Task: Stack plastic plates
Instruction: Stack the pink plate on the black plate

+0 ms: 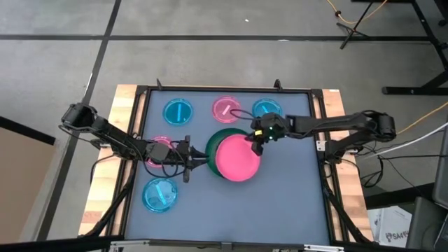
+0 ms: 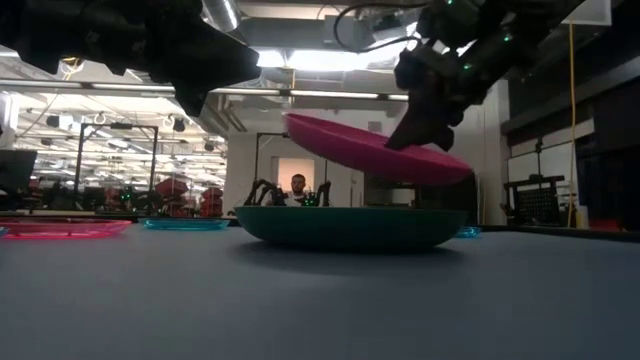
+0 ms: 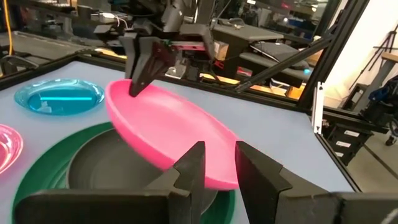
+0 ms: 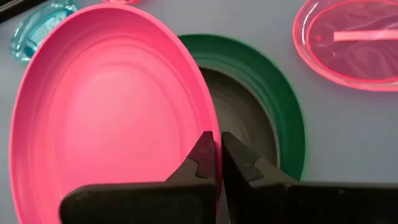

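The right gripper [image 4: 217,155] pinches the pink plate [image 1: 237,159] by its rim, tilted above the green plate [image 2: 345,226] — likely with a grey plate [image 3: 106,168] nested inside. Next: level, lower, release. The left gripper [image 3: 217,162], fingers spread, waits just beside.

Glossy plastic hot pink plate [image 4: 106,118], translucent blue plate [image 3: 59,96], matt table mat [image 1: 294,189]

You have on the desk [image 1: 280,203]: three small blue plates [image 1: 178,110], two small pink plates [image 1: 225,108], one hot pink plate [image 1: 236,158], one grey plate [image 3: 112,168], one green plate [image 2: 340,226].
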